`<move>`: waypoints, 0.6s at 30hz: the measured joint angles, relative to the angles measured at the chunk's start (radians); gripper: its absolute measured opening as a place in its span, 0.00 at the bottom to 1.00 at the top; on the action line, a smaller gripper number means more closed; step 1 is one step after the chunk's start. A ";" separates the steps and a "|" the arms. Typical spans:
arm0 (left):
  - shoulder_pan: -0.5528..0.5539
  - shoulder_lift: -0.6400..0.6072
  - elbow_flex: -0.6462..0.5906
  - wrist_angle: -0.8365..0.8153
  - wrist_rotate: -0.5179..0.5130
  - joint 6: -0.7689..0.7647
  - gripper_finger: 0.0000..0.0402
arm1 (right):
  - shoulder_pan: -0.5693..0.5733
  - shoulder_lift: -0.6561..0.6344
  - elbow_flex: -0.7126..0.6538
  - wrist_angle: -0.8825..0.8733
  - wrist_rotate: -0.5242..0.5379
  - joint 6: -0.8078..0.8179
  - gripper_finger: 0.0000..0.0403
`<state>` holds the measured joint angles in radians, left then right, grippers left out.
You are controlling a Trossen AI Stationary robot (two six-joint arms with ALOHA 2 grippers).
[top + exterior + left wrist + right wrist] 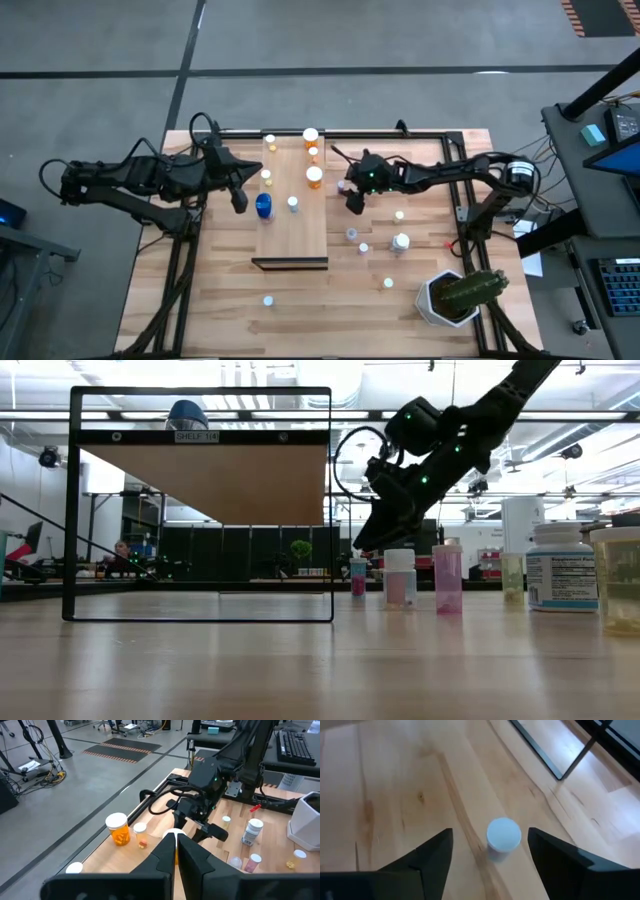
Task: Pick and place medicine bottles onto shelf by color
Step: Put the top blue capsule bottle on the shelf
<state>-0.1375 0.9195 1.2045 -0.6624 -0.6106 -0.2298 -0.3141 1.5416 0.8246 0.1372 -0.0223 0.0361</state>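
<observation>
The pale shelf board (292, 235) lies mid-table. Standing on it are orange bottles (315, 177), a blue bottle (263, 205) and small white-capped ones. More bottles (363, 248) stand on the planks to its right. My left gripper (240, 202) is shut and empty at the shelf's left edge, beside the blue bottle. In the left wrist view (176, 844) it points across the shelf. My right gripper (355, 206) is open and raised off the table (368, 543). A white-capped pale bottle (503, 837) stands upright on the planks below, between its fingers and untouched.
A white pot with a cactus (455, 295) stands at the near right. A fat white bottle (400, 241) and small bottles stand right of the shelf, and one (268, 299) stands near the front edge. Black frame rails (462, 170) border the table.
</observation>
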 joint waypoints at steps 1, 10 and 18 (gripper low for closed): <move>0.000 0.000 0.000 0.000 0.000 0.000 0.00 | 0.000 0.005 0.000 0.004 0.000 -0.003 0.61; 0.000 0.002 0.000 0.000 0.000 -0.001 0.00 | 0.000 0.033 -0.004 0.012 0.000 -0.011 0.59; 0.000 0.002 0.000 0.000 -0.013 -0.001 0.00 | 0.000 0.054 -0.010 0.026 -0.001 -0.015 0.58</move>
<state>-0.1375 0.9214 1.2045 -0.6621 -0.6239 -0.2306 -0.3141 1.5952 0.8150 0.1632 -0.0231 0.0216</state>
